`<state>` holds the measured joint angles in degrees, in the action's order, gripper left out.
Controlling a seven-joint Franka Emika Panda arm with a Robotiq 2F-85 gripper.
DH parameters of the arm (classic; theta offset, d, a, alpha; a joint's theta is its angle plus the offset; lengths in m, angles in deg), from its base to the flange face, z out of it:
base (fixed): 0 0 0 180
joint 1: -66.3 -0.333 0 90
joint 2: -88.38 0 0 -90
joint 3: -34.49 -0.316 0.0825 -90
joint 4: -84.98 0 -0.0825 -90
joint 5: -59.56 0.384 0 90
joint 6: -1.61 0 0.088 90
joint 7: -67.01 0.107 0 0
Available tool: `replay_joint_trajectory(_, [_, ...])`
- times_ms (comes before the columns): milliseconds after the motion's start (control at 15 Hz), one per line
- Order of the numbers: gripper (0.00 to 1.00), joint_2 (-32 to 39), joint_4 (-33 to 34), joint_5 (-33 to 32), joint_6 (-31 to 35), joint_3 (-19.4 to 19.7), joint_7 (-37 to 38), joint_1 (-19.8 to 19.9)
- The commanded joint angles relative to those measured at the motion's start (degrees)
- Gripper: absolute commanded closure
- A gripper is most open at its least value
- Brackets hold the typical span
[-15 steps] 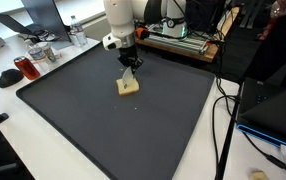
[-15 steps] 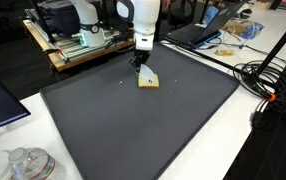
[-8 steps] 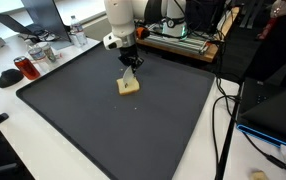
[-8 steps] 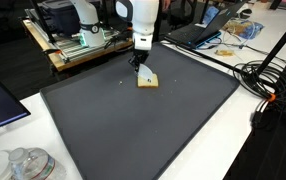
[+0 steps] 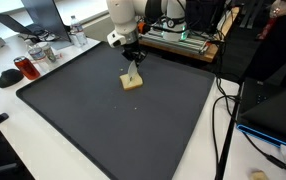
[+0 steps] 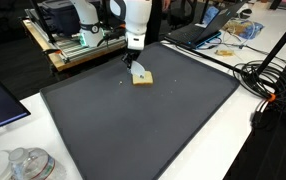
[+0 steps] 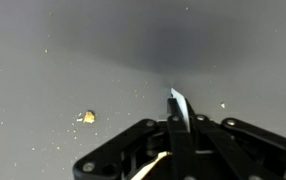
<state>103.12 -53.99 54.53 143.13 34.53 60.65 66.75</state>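
Gripper (image 5: pixel 134 64), closed tight, pinches thin whitish strip (image 7: pixel 177 102), base hidden in its grip; contact w/ tan block (image 5: pixel 131 82) unclear.

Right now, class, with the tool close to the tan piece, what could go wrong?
The tool is shut on only a thin pale sliver, which might slip out.
The tan piece lies loose on the dark mat, so a nudge could slide it.
A crumb lies on the mat; more may scatter.

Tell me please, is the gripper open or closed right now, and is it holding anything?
Gripper: closed, holding a thin pale blade-like piece; what it is exactly cannot be told.
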Motion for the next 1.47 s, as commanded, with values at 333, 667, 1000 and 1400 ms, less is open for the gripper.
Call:
replay_joint_trajectory(333, [0.99,-8.0,-4.2,-0.7,-9.3,0.7,-4.6,1.6])
replay_joint_trajectory(667, [0.99,-12.6,-1.2,1.6,-13.2,0.6,-6.3,1.5])
replay_joint_trajectory(1000, [0.99,-12.1,3.9,-1.8,-16.0,-0.9,-0.2,-1.0])
replay_joint_trajectory(1400, [0.99,-10.3,8.6,-8.5,-18.8,-3.8,10.9,-5.0])
